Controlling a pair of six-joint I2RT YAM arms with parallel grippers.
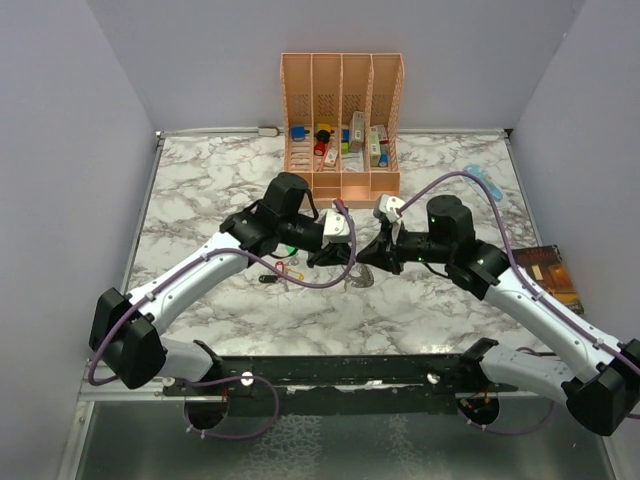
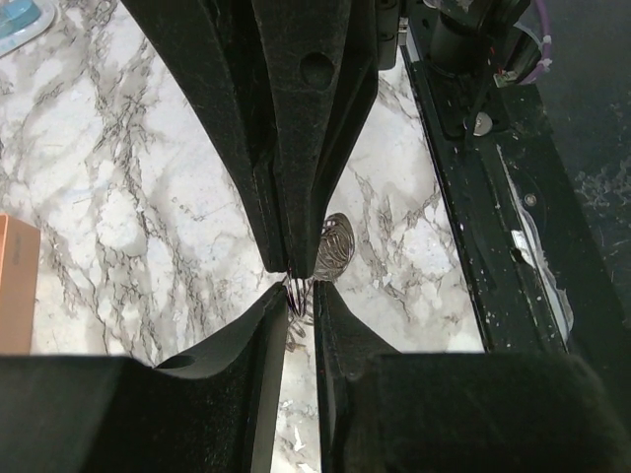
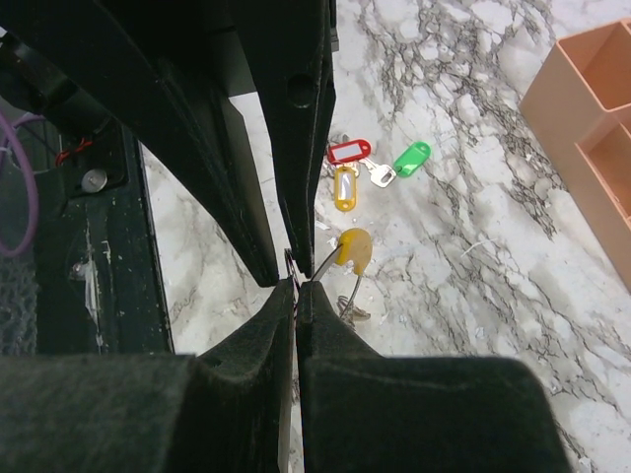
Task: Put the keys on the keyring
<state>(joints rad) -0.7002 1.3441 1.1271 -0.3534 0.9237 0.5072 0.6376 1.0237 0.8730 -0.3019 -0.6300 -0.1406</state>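
Both grippers meet tip to tip above the middle of the table. My right gripper point(image 1: 368, 254) point(image 3: 297, 288) is shut on the thin wire of the keyring point(image 3: 293, 264). Its yellow tag point(image 3: 355, 251) hangs just beyond the fingertips, off the table. My left gripper point(image 1: 338, 257) point(image 2: 299, 301) faces it with jaws a little apart. The wire strands stand in that narrow gap, and a silvery part of the keyring point(image 2: 335, 246) hangs behind. The keys lie on the marble to the left: red tag point(image 3: 348, 150), yellow tag point(image 3: 344, 187), green tag point(image 3: 412, 158), black tag point(image 1: 268, 279).
A peach organiser point(image 1: 342, 120) with small items stands at the back centre. A light-blue gadget point(image 1: 483, 180) lies at the back right. A brown book point(image 1: 548, 272) sits at the right edge. The black mounting rail point(image 1: 350, 375) runs along the near edge.
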